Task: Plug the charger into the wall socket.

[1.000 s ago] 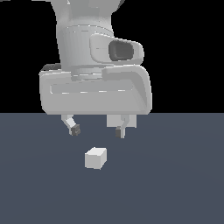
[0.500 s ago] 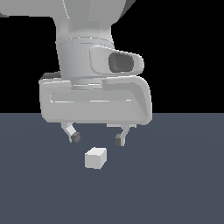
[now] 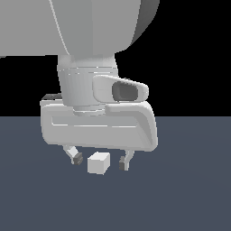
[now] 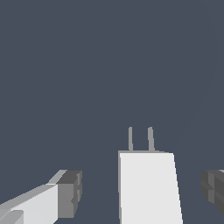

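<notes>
The arm reaches down from above and fills the upper half of the exterior view, its wrist upright and the wide pale body of the hand [image 3: 100,161] held level just over the dark grey-blue desk [image 3: 189,194]. Two short fingers [image 3: 75,156] point downward from that body, each ending in a darker pad. They are spread apart, with a clear gap on each side of what sits between them, and neither pad touches anything.

The charger [image 3: 99,163], a small off-white block, rests on the desk between the two fingers. In the exterior view it lies a little nearer the finger on the exterior view's left than the one on the right, with its top about level with the fingertips. In the wrist view the charger [image 4: 148,188] shows as a pale block with two thin grey prongs [image 4: 140,139] sticking out of its far face, side by side and pointing away from the camera. A dark pad [image 4: 70,193] shows on either side of it, both well clear of its sides.

The edges and corners of the desk lie outside both views, so the charger's place on it cannot be told. The desk around the charger is plain, even surface, and the background above it is black.
</notes>
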You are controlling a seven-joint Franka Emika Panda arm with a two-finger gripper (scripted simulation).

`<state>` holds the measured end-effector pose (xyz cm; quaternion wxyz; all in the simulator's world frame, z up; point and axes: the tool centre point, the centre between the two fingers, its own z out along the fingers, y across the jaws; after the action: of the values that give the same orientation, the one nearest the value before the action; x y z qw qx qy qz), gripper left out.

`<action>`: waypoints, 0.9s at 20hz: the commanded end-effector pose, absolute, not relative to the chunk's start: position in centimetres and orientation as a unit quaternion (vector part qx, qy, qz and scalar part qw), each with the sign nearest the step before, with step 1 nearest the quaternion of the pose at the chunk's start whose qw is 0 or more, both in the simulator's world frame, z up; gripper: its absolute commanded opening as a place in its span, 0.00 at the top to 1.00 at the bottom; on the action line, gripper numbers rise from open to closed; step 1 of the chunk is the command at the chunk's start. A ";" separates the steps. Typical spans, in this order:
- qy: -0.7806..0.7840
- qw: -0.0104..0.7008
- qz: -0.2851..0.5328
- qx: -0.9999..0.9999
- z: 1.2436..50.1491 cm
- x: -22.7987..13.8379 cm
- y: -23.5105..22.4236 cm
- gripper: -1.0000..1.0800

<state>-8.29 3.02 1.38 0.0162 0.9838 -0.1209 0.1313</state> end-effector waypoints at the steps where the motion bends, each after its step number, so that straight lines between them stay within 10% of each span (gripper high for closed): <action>1: -0.121 0.016 0.132 0.984 1.2 -8.2 3.0 0.04; 2: -0.121 0.016 0.132 0.984 1.2 -8.2 3.0 1.00; 18: -0.121 0.016 0.132 0.984 1.9 -7.5 2.6 1.00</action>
<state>-7.83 2.76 1.62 0.0162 0.9838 -0.1208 0.1317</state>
